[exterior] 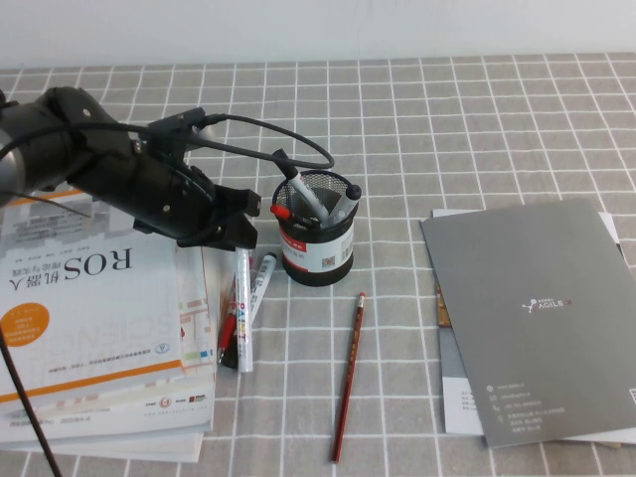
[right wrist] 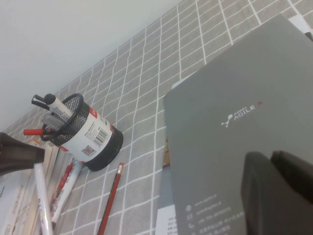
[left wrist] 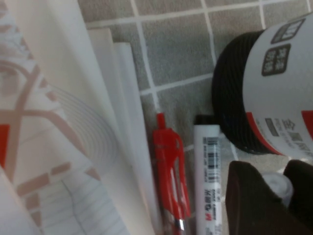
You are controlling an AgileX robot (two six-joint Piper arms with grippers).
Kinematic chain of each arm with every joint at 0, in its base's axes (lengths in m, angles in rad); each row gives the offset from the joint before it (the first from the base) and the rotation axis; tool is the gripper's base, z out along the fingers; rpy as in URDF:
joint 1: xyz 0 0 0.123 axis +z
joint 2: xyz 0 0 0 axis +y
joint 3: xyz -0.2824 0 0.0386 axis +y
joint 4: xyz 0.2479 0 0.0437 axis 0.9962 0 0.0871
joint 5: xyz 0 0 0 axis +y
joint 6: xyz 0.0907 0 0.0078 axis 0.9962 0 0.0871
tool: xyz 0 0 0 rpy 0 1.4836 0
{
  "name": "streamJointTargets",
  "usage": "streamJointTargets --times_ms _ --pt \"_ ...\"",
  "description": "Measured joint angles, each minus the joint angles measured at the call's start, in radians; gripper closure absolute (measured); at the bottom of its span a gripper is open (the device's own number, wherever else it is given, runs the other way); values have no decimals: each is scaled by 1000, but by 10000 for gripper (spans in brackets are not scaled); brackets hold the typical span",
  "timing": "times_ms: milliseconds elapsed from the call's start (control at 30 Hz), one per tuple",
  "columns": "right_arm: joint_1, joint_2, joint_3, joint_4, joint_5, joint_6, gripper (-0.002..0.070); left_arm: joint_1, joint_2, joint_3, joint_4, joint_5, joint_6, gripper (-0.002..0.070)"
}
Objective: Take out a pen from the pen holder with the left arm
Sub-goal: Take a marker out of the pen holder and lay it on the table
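The long white marker is out of the pen holder. It is a thin, smooth stick with letters down its side, and it runs from the left hand toward the near edge of the counter. The left hand is black and sits low, just left of the pen holder. Its two dark fingers are close together, pinching the top end of that marker. Right beside the marker lie a short white marker and a shiny red pen. The short one's dark tip is almost at the foot of the holder. The pen holder is a round cup made of black wire net, with a white label and a red stripe around it. More pens stand inside it, one with a red cap. A pile of flat white books lies under the left arm. A thin red pencil lies alone in front of the holder. The counter is covered in gray squares with white lines. Far to the right is a smooth gray booklet, and the right hand is short of it. I cannot tell how open that one is.
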Motion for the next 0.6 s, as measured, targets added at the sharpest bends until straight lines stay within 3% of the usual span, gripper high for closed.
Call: streamJointTargets --times_ms 300,600 --pt "0 0 0 0 0 0 689 0 4 0 18 -31 18 381" --pt "0 0 0 0 0 0 689 0 -36 0 77 -31 20 351"
